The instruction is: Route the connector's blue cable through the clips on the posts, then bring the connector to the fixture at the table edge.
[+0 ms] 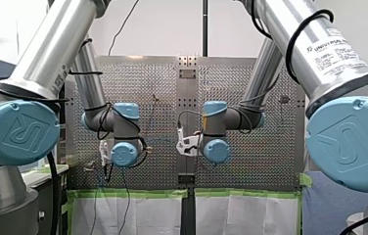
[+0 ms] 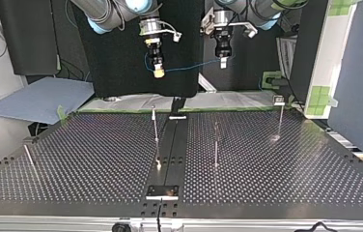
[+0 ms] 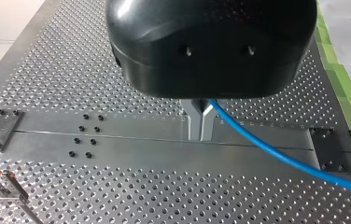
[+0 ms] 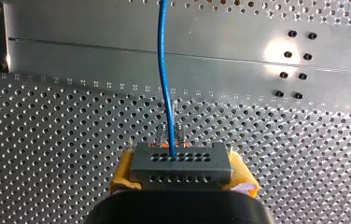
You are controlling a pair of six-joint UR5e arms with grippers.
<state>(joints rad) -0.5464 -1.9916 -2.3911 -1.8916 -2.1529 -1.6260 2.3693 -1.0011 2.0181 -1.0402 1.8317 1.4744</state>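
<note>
– Connector (image 4: 181, 163) first: where has it got to?
– Up in the air, pinched between the yellow pads (image 4: 122, 175) of my right gripper (image 4: 181, 176). It's a grey block with rows of small holes, and the pads close on it from both sides.
– And the blue cable (image 4: 164, 79)?
– It comes out of one of the holes near the block's middle and runs straight ahead of that gripper, over the table (image 2: 73, 159). From across the table you see it hang in a shallow curve over to my left gripper (image 3: 200, 122).
– Is that one gripping it?
– Yes. Its metal fingers (image 3: 193, 116) stand narrow, pressed together on the cable up near their base, and from there the cable runs off to one side of the gripper.
– Are the grippers low?
– No, both are well above the table, near each other, pointing down.
– The posts (image 2: 155, 126)?
– Four thin ones stand upright on the perforated surface, well below the cable and apart from it
</note>
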